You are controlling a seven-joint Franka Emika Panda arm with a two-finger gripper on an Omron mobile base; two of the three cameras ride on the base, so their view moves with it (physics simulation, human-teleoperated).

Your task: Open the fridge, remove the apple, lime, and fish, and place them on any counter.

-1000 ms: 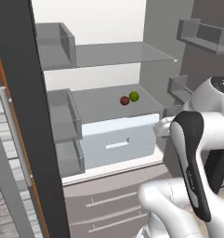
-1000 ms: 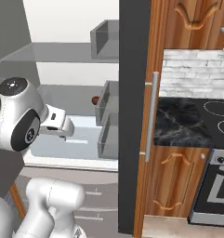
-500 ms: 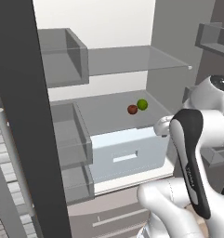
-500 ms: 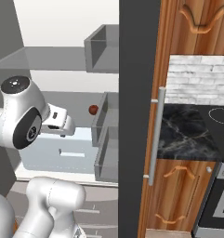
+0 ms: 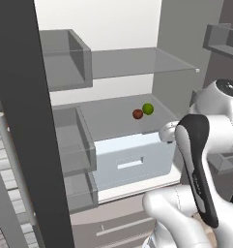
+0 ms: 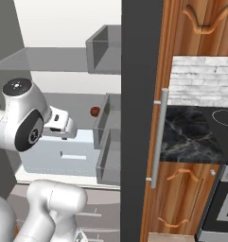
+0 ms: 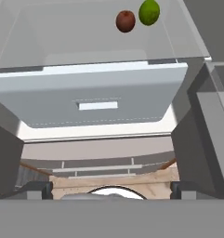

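From the left base view, the fridge [image 5: 123, 63] stands open; the apple [image 5: 138, 114] and the lime [image 5: 148, 109] sit close together on the lower shelf, above the pale drawer [image 5: 132, 160]. My forearm hides my jaws.

From the right, the door bin [image 6: 106, 118] cuts off part of the apple [image 6: 95, 111].

Hand view: both fruits lie ahead; my fingertips [image 7: 36, 190] stand spread wide, holding nothing.

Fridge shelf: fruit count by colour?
Red-brown: 1, the apple
Yellow-green: 1, the lime
Total: 2, side by side on the shelf above the white drawer
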